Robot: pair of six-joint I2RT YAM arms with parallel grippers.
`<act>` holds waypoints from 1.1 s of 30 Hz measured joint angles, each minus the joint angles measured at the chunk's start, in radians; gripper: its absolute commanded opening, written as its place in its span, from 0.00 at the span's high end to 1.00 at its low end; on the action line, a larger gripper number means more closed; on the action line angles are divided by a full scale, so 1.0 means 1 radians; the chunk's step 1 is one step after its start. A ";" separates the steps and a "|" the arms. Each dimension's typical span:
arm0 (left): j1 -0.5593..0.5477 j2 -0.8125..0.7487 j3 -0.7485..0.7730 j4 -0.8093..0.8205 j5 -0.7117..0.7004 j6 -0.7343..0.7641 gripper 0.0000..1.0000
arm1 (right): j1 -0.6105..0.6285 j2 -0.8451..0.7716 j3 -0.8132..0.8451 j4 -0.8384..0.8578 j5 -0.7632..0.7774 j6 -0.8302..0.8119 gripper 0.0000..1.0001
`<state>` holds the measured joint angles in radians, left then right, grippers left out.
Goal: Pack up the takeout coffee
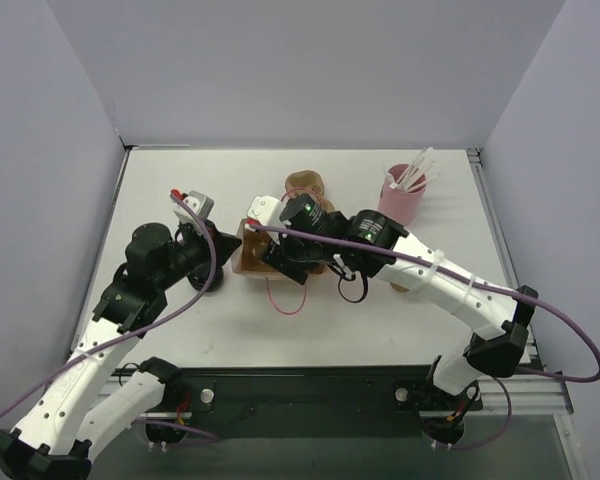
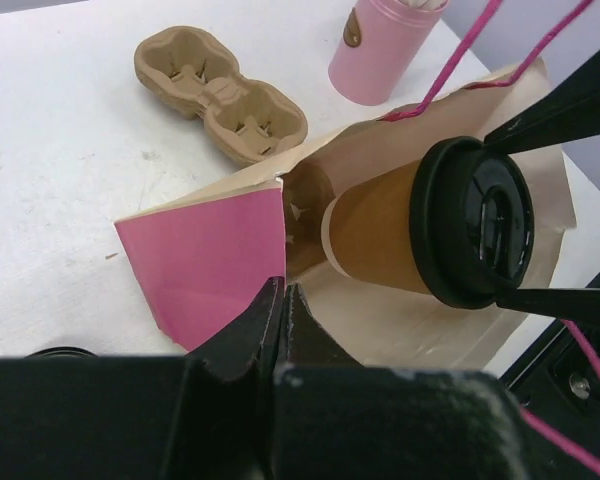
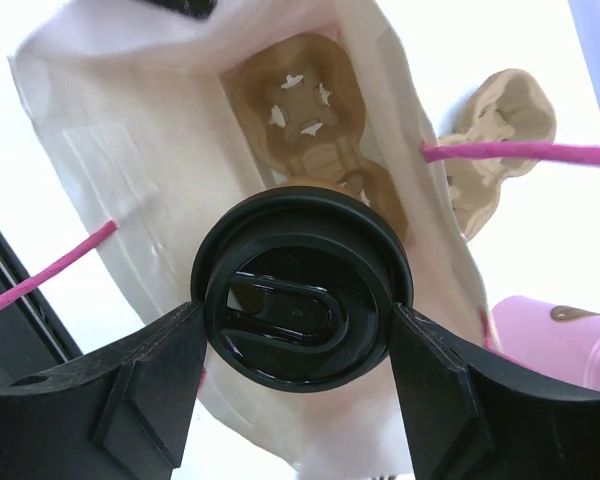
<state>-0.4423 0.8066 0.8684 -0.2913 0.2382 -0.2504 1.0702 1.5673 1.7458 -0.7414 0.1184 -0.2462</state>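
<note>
A kraft-brown coffee cup (image 2: 375, 235) with a black lid (image 3: 300, 290) lies sideways in the mouth of the paper bag (image 2: 410, 335), which is pink outside and beige inside. My right gripper (image 3: 298, 322) is shut on the lid's rim, one finger on each side, and its fingers (image 2: 560, 110) show in the left wrist view. My left gripper (image 2: 283, 300) is shut on the bag's edge beside the pink flap (image 2: 205, 260). A brown pulp tray (image 3: 300, 110) lies deep inside the bag. In the top view the arms cover most of the bag (image 1: 248, 255).
A second pulp two-hole tray (image 2: 220, 95) lies on the white table behind the bag, also in the top view (image 1: 305, 183). A pink cup with white sticks (image 1: 402, 200) stands at the back right. One of the bag's pink cord handles (image 1: 285, 300) trails toward the near edge, the other stands at the bag's back.
</note>
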 measured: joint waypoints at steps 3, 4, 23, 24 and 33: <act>0.000 -0.080 -0.074 0.009 0.026 0.001 1.00 | 0.019 -0.040 -0.120 0.040 -0.011 -0.011 0.53; 0.000 -0.111 -0.096 0.007 0.035 0.001 1.00 | 0.031 -0.054 -0.171 0.045 -0.017 -0.018 0.54; 0.000 -0.322 -0.239 -0.041 0.168 0.000 1.00 | 0.082 -0.121 -0.443 0.301 0.016 -0.236 0.53; 0.000 -0.323 -0.240 -0.043 0.170 -0.001 1.00 | 0.081 -0.120 -0.455 0.319 0.006 -0.251 0.53; 0.000 -0.335 -0.246 -0.049 0.170 -0.003 1.00 | 0.055 -0.085 -0.475 0.453 -0.121 -0.322 0.54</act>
<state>-0.4423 0.4721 0.6220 -0.3405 0.4080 -0.2539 1.1252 1.4826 1.2713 -0.2886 -0.0021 -0.5686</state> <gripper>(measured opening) 0.023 0.682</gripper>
